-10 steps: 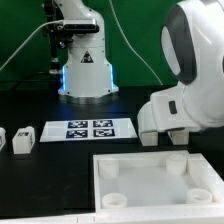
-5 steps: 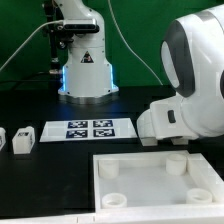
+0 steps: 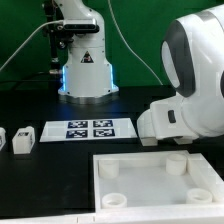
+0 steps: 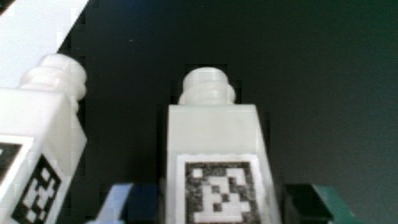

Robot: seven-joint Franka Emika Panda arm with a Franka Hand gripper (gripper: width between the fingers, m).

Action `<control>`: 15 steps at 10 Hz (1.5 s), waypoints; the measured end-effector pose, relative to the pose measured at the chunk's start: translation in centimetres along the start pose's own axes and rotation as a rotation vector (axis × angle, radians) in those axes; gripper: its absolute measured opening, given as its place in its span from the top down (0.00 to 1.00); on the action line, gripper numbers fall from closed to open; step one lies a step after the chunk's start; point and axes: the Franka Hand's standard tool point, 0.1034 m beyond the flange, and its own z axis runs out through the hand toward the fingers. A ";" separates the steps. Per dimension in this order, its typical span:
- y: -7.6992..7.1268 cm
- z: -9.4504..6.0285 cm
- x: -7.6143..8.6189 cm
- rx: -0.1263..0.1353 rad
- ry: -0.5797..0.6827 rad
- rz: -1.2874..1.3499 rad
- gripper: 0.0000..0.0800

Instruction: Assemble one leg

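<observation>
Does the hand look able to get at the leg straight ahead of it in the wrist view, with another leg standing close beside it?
Probably yes: the fingers of the hand sit either side of the leg, and a dark gap separates it from the neighbouring leg. Contact is unclear.

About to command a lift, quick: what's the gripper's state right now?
Gripper: it straddles the leg; cannot tell whether it is open or clamped on it.
</observation>
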 end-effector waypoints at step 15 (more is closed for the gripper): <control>1.4 -12.3 -5.7 -0.064 0.428 -0.122 0.63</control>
